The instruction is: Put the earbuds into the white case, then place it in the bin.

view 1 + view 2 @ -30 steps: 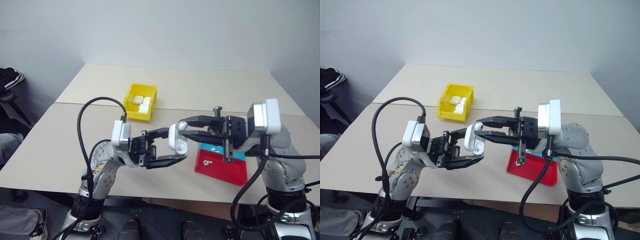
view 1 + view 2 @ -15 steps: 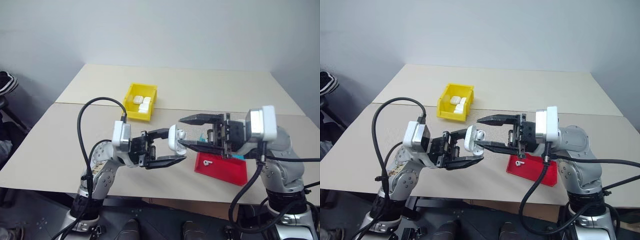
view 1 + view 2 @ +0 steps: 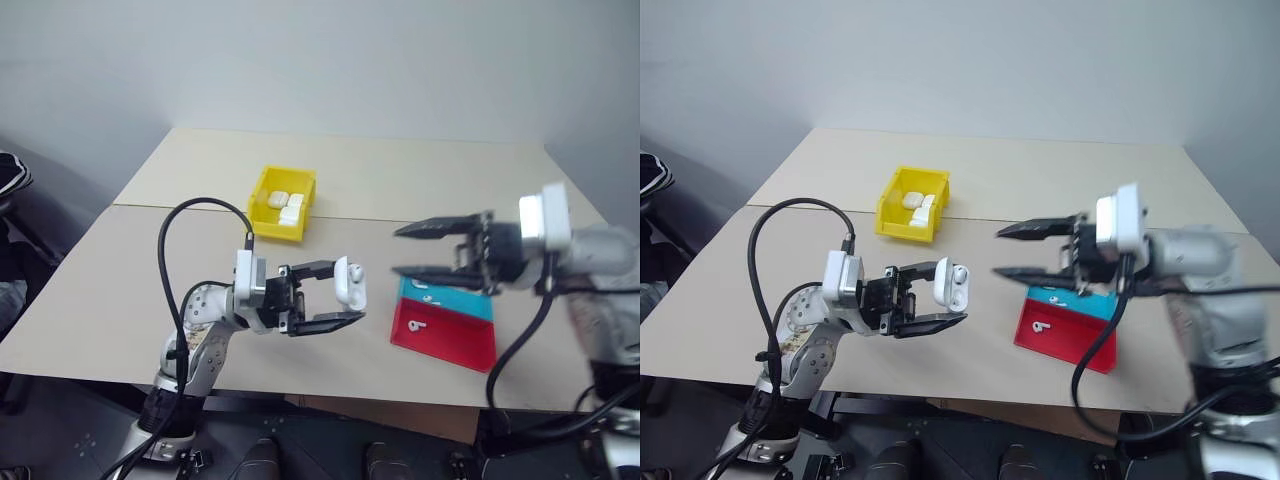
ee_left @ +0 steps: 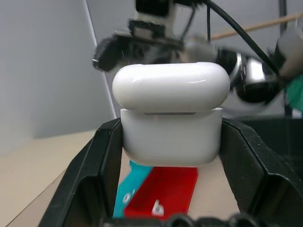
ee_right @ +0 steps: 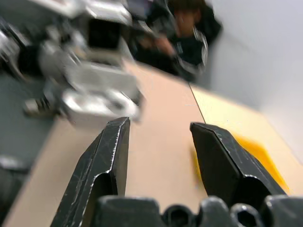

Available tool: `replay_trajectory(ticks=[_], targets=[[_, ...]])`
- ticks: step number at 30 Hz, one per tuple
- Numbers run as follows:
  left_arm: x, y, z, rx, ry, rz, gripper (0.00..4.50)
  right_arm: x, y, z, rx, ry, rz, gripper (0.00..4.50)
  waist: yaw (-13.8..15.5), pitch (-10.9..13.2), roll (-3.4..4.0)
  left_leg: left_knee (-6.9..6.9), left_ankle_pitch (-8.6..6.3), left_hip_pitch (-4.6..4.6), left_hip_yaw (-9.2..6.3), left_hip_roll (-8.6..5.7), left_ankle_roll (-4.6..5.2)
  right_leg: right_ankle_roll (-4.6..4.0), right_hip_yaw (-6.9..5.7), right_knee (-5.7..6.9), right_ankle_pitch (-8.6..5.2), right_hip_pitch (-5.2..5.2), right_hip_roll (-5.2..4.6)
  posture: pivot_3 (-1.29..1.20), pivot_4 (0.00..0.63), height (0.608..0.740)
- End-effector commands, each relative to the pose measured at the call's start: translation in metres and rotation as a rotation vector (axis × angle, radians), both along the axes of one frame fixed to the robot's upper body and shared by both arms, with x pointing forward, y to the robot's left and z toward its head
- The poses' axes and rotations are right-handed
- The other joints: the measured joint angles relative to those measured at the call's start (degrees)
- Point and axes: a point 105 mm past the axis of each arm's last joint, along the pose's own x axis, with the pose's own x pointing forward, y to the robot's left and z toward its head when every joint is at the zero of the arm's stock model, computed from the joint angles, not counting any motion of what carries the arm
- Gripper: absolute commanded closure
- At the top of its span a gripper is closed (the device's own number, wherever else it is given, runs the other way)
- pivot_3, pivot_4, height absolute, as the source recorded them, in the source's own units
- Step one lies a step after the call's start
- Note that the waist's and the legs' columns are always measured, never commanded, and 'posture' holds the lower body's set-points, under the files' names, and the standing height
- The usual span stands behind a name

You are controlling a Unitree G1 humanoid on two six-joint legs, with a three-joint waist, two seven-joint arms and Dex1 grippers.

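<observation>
Leftmost, a dark garment shows at the edge beyond the beige table. A black cable loops up over the left arm.

Toward the far side of the table, left of centre, sits the yellow bin, open-topped. Three small white pieces lie inside it; whether they are cases or something else I cannot tell.

Nearer, above the table's front half, the left gripper points to the right, its two black fingers pinching the white case between them. Left wrist view confirms: case squeezed on both flanks by the finger pads, lid uppermost. A thin seam shows between lid and body; whether the lid is fully latched I cannot tell. Case is held in the air, clear of the table surface.

Right of the case, well apart from it, the red and teal tray lies flat near the table's front edge. One earbud rests on the red part, two more earbuds on the teal part. All are outside the case.

Above the tray's far edge, the right gripper points left toward the case, fingers spread wide with nothing between them. Right wrist view shows the same gap between its fingers. A person in dark clothing sits blurred beyond the table's end in that view.
</observation>
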Motion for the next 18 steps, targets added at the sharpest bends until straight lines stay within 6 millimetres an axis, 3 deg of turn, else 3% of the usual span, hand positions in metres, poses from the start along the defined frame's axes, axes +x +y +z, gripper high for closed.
replay_trajectory(ticks=[1, 6, 12, 18], targets=[[0.000, 0.006, -0.002, 0.022, -0.050, 0.028, 1.73, 0.027, -0.018, -0.017, -0.211, 0.059, -0.139, 1.99, -0.35, 0.00, 0.00, -0.01, 0.00, 0.01, 0.01, 0.01, -0.01, 0.00, 0.00, 0.00, 0.00, -0.02, 0.00, 0.00, 0.150, 0.740], [0.001, 0.011, -0.008, 0.031, -0.059, 0.068, 1.73, 0.058, -0.017, -0.045, -0.465, 0.121, -0.191, 1.99, -1.44, 0.00, 0.01, -0.12, 0.00, -0.05, 0.04, 0.02, 0.01, 0.00, 0.01, -0.02, -0.01, -0.10, 0.00, 0.00, 0.150, 0.740], [-0.002, 0.008, -0.009, 0.023, -0.061, 0.102, 1.73, 0.090, -0.007, -0.055, -0.632, 0.213, -0.240, 1.99, -1.53, 0.03, 0.05, -0.12, 0.22, -0.22, 0.02, 0.01, 0.34, 0.02, 0.00, 0.09, 0.00, -0.32, 0.01, 0.00, 0.150, 0.740], [-0.008, 0.009, -0.013, 0.015, -0.048, 0.155, 1.73, 0.099, -0.006, -0.079, -0.812, 0.223, -0.234, 1.99, -1.11, 0.03, 0.05, -0.12, 0.19, -0.30, 0.03, 0.01, 0.31, 0.02, -0.02, 0.06, 0.00, -0.33, 0.01, 0.00, 0.150, 0.740]])
